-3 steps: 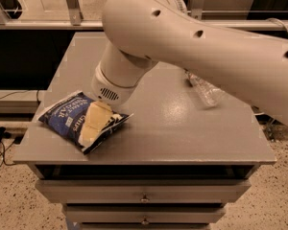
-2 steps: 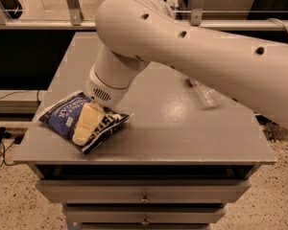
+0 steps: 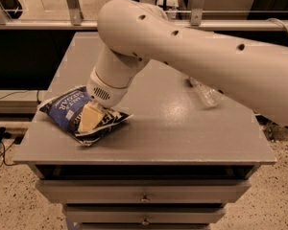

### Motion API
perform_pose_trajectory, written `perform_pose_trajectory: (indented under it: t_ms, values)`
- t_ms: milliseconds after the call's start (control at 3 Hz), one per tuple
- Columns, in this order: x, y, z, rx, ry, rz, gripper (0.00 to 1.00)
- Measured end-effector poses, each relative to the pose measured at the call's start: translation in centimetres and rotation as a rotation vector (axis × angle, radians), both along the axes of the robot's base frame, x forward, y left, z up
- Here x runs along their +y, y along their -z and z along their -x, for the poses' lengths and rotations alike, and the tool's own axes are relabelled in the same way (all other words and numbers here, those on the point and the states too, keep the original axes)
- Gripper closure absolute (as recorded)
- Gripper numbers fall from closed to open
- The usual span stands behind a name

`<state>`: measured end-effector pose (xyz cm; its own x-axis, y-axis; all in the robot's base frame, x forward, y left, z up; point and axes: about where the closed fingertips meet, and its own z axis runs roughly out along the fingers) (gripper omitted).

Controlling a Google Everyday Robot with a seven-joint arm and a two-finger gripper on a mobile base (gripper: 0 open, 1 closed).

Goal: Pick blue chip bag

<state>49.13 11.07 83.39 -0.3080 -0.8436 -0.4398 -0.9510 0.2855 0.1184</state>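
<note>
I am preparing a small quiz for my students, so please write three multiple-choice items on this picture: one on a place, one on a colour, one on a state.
1. Where on the table does the blue chip bag lie? A front left; B back right; C centre.
2. What colour is the table? A red; B grey; C green.
3. How is the bag? A lifted in the air; B standing upright; C lying on the table.

Answers: 1 A, it lies near the front left corner, with the gripper down on it. 2 B, the bare top shows grey. 3 C, its underside rests on the table.
</note>
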Motion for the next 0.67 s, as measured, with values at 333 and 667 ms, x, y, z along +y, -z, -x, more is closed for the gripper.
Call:
perform_pose_trajectory:
  t_ms: [333,667]
  values:
    - [-0.2,-3.6,-0.8,-0.039,0.000,-0.074,0.81]
    - [-0.2,-8.5,-2.1,-0.090,-0.015,-0.200,1.00]
